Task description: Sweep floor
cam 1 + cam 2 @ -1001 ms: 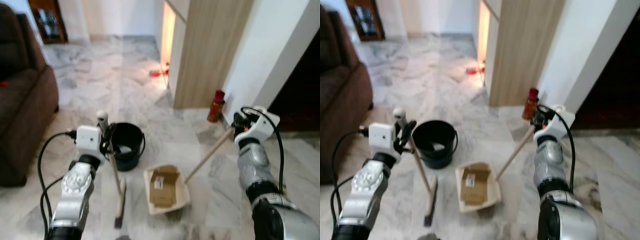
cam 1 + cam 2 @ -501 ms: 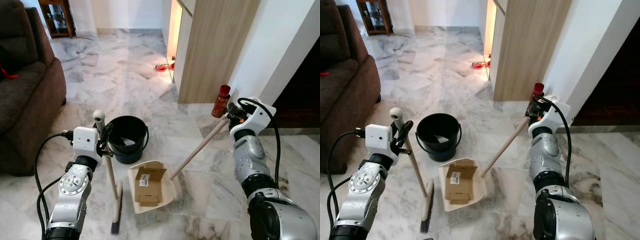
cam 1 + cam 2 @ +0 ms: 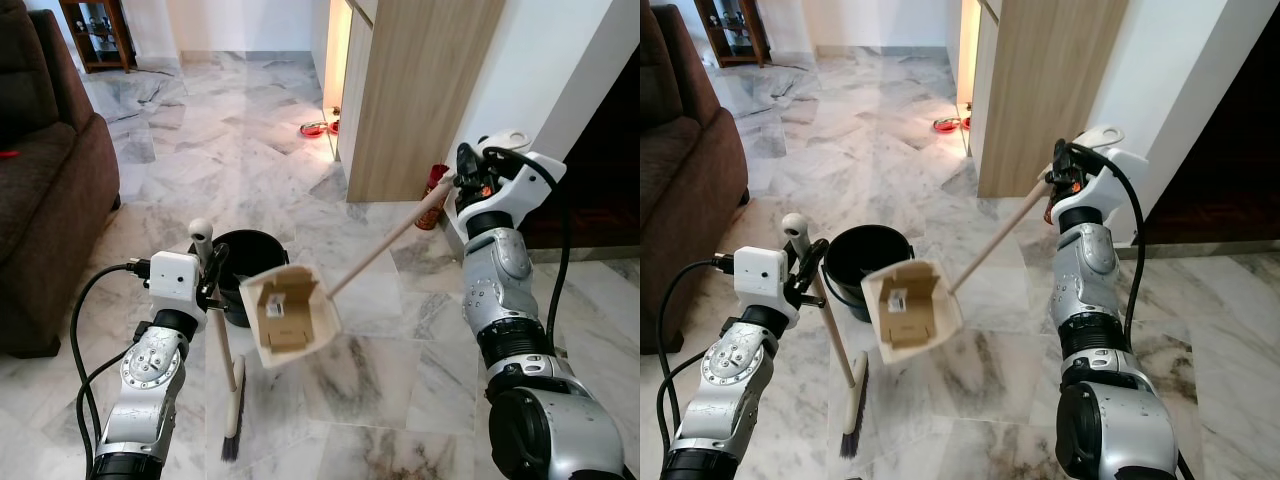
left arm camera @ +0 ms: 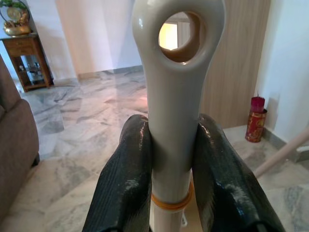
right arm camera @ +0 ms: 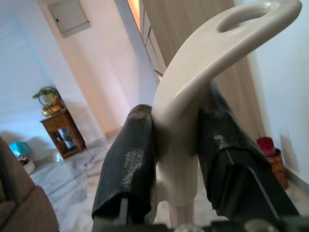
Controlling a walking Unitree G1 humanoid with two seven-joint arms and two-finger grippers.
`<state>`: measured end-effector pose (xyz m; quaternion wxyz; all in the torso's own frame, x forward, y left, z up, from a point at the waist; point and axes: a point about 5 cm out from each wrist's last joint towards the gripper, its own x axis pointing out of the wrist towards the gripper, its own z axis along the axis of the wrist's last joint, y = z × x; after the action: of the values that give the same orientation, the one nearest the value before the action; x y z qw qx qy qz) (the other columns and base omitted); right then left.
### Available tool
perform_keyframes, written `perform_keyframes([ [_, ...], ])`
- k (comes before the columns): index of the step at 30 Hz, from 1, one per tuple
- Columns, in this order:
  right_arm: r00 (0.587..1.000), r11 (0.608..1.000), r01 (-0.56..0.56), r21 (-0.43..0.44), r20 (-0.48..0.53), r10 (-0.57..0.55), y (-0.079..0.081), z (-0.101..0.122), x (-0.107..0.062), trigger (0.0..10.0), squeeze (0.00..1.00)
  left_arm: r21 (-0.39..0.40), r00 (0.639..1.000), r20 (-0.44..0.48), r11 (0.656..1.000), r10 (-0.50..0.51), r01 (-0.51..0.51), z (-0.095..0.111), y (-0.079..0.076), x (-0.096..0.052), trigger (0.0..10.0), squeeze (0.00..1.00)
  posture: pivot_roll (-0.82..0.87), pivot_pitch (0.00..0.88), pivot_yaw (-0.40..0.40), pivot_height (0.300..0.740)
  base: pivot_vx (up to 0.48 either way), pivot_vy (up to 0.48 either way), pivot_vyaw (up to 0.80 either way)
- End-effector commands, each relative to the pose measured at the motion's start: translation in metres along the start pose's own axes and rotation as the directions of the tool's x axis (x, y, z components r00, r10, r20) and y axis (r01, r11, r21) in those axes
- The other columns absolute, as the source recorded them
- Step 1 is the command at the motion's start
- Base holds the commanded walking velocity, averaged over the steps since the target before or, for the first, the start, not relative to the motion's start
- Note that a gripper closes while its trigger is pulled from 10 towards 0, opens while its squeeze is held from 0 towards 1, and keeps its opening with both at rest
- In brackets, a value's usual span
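My left gripper (image 3: 205,268) is shut on the broom handle (image 3: 221,333), near its white looped top (image 4: 176,87). The broom stands almost upright with its dark bristle head (image 3: 233,420) on the marble floor. My right gripper (image 3: 467,172) is shut on the white grip (image 5: 193,111) of the long wooden dustpan handle (image 3: 385,243). The cream dustpan (image 3: 288,315) hangs tilted in the air, just right of the black bucket (image 3: 240,262). A flattened cardboard piece (image 3: 283,312) lies inside the pan.
A brown sofa (image 3: 45,190) lies to the left. A wooden cabinet panel (image 3: 415,95) and white wall stand ahead right, with a red can (image 3: 434,180) at their base. Small red items (image 3: 315,128) lie by the lit doorway. Open marble floor stretches ahead.
My right arm has raised the dustpan off the floor and swung it left, beside the bucket. The broom and my left gripper have stayed put. The camera view has shifted slightly.
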<state>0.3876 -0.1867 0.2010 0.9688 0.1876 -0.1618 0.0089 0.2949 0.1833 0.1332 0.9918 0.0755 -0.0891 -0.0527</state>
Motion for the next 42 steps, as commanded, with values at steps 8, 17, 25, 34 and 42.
perform_keyframes([
  [8, 0.990, 0.997, -0.062, 0.042, 0.129, 0.056, 0.017, 0.030, 0.009, 10.0, 0.00, 0.065, 0.997, 0.074, 0.998, -0.001, -0.004, 0.015, 0.001, 0.004, 10.0, 0.00, 0.08, 0.000, -0.068, 0.740, 0.000, 0.000, 0.00],
  [17, 0.990, 0.995, -0.094, 0.033, 0.107, 0.090, 0.024, 0.029, 0.008, 10.0, 0.00, 0.066, 0.998, 0.067, 0.998, 0.017, -0.022, 0.014, 0.003, 0.005, 10.0, 0.00, 0.08, 0.000, -0.072, 0.740, 0.000, 0.000, 0.40],
  [25, 0.991, 0.995, -0.088, 0.049, 0.101, 0.082, 0.023, 0.028, 0.008, 10.0, 0.00, 0.072, 0.997, 0.072, 0.997, 0.030, -0.035, 0.014, 0.004, 0.004, 10.0, 0.00, 0.08, 0.000, -0.073, 0.740, 0.030, 0.000, 0.00],
  [34, 0.990, 0.995, -0.102, 0.020, 0.095, 0.100, 0.026, 0.027, 0.008, 10.0, 0.00, 0.079, 0.997, 0.076, 0.996, 0.033, -0.039, 0.015, 0.004, 0.005, 10.0, 0.00, 0.08, 0.000, -0.072, 0.740, 0.326, 0.000, 0.12],
  [42, 0.990, 0.993, -0.103, 0.057, 0.098, 0.097, 0.026, 0.028, 0.008, 10.0, 0.00, 0.079, 0.997, 0.076, 0.996, 0.033, -0.039, 0.014, 0.003, 0.005, 10.0, 0.00, 0.08, 0.000, -0.074, 0.740, 0.338, 0.000, 0.17],
])
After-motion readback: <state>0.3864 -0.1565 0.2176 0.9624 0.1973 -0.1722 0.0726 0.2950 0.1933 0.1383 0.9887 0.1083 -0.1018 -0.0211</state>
